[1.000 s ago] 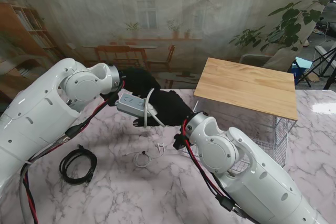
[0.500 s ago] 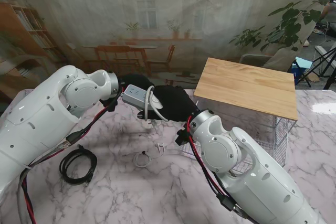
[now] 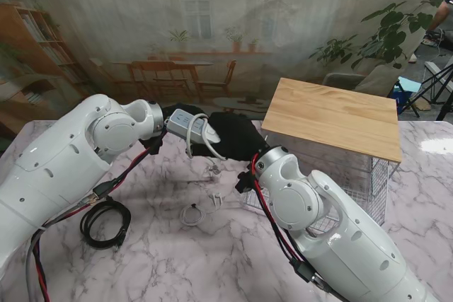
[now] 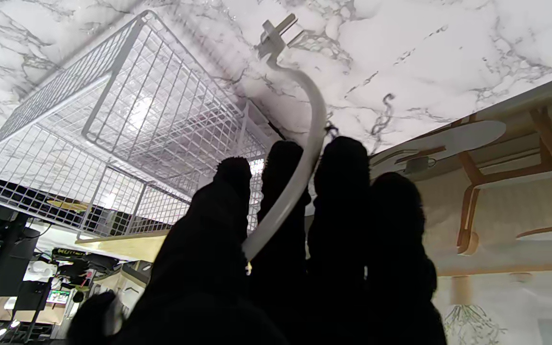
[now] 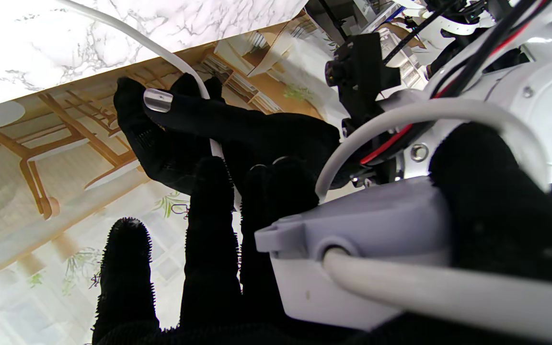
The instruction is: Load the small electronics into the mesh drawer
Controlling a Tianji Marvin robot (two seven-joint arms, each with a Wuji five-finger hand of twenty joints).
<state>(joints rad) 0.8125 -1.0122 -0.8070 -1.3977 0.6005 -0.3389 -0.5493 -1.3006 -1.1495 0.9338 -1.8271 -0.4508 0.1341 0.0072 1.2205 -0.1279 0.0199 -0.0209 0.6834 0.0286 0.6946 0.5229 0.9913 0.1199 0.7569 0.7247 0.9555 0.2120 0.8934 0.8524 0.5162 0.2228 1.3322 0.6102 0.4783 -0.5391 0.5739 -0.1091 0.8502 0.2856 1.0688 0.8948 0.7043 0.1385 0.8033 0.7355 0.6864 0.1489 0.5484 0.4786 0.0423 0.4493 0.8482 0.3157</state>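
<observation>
A white power strip (image 3: 182, 124) is held up over the table between my two black-gloved hands. My right hand (image 3: 237, 138) is shut on its body (image 5: 352, 249), thumb over it and fingers under. My left hand (image 3: 192, 110) is just behind the strip, closed on its white cord (image 4: 304, 167), which runs between the fingers. The plug (image 4: 273, 36) dangles above the marble. To the right, the white mesh drawer (image 3: 354, 175) stands pulled out under a wooden top (image 3: 333, 114); the left wrist view shows its wire floor (image 4: 113, 120).
A coiled black cable (image 3: 105, 223) lies on the marble near my left arm. A thin white earphone cable (image 3: 191, 213) and a small white adaptor (image 3: 216, 199) lie nearer to me than the hands, left of the drawer's front.
Both hands have kept the power strip roughly where it was. The cord's plug now hangs free over the table.
</observation>
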